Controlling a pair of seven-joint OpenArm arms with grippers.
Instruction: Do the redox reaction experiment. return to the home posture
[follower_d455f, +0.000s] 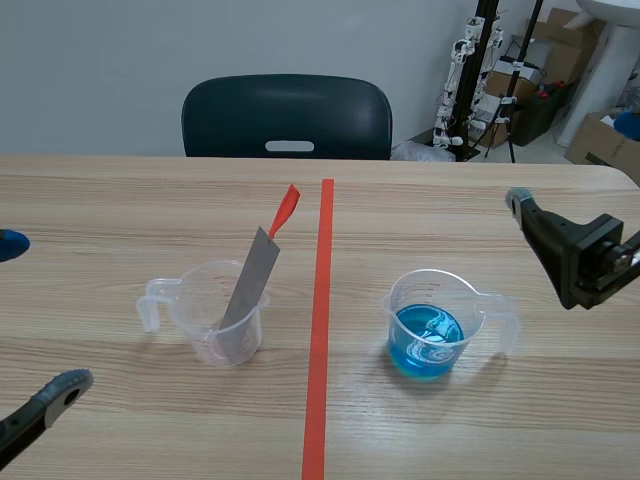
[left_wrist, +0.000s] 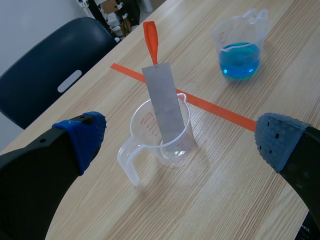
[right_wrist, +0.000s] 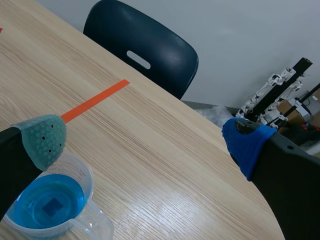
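Left jaws and right jaws spread, empty, grey strip (follower_d455f: 246, 292) leaning in clear beaker (follower_d455f: 196, 305), blue-liquid beaker (follower_d455f: 428, 322) apart

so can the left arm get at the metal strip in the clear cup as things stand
Probably yes: the left pincer is open, the strip leans in the cup just ahead of it with its top above the rim, and nothing stands between.
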